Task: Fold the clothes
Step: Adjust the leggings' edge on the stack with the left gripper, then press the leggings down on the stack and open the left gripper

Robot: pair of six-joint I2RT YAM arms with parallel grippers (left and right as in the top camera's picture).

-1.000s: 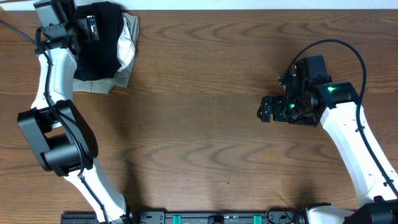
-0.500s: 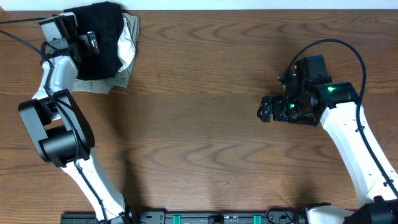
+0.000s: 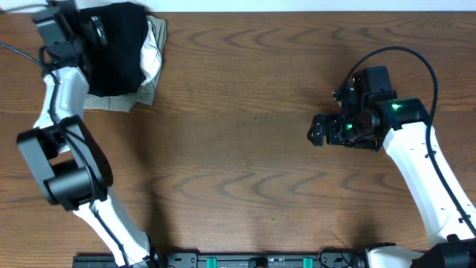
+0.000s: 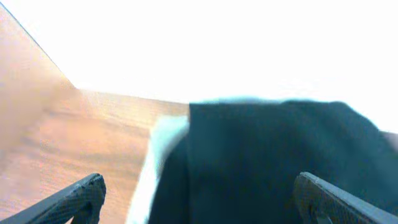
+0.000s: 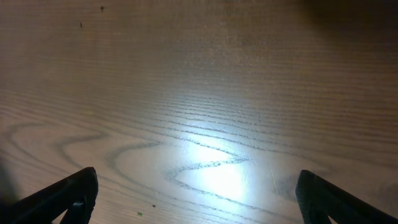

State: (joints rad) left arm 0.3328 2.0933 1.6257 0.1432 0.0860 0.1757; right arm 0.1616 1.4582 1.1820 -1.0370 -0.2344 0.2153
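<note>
Your left claw, spread wide, hangs at the edge of the clothes, folded black atop a pale pile at 10 o'clock on the bench; your right claw, also spread, sits at 3 o'clock.

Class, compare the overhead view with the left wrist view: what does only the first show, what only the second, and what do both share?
Only the overhead: the right arm and right gripper over bare table, and the khaki garment under the pile. Only the left wrist: a close-up of the left gripper's two fingertips, clearly wide apart. Both: the black garment lying on a white garment, on the table.
</note>
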